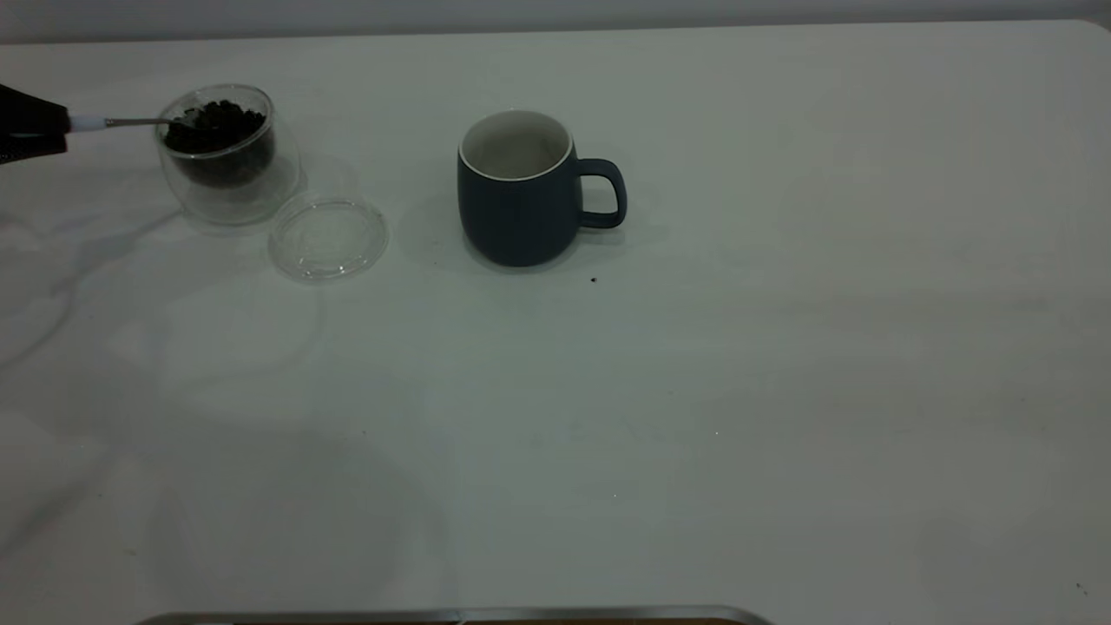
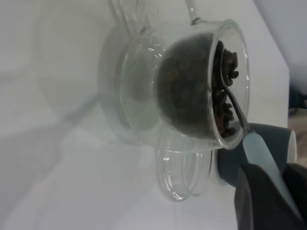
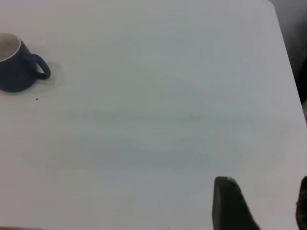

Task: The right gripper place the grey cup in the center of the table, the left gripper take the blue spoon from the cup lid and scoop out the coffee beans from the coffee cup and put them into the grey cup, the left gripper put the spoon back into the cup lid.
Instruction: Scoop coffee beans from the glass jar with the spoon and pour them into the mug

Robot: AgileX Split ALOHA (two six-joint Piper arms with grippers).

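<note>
At the far left edge of the exterior frame, the left gripper (image 1: 43, 128) is seen as a black claw pinched on the pale blue-white handle of the blue spoon (image 1: 130, 122), whose thin metal neck reaches right over the rim of the coffee cup (image 1: 227, 156). The spoon's shiny bowl is sunk among the coffee beans (image 1: 217, 121), small dark roasted pieces heaped in the clear double-walled glass, which stands upright on the table. Just beside the cup, to its lower right, the cup lid (image 1: 328, 236) is laid flat, a clear round disc with a raised rim. Near the upper middle of the table (image 1: 781, 391), the grey cup (image 1: 519, 189) is stood upright: dark blue-grey outside, white inside, handle turned right. In the right wrist view, the right gripper (image 3: 261, 206) is held well apart from the mug, its fingers spread.
</note>
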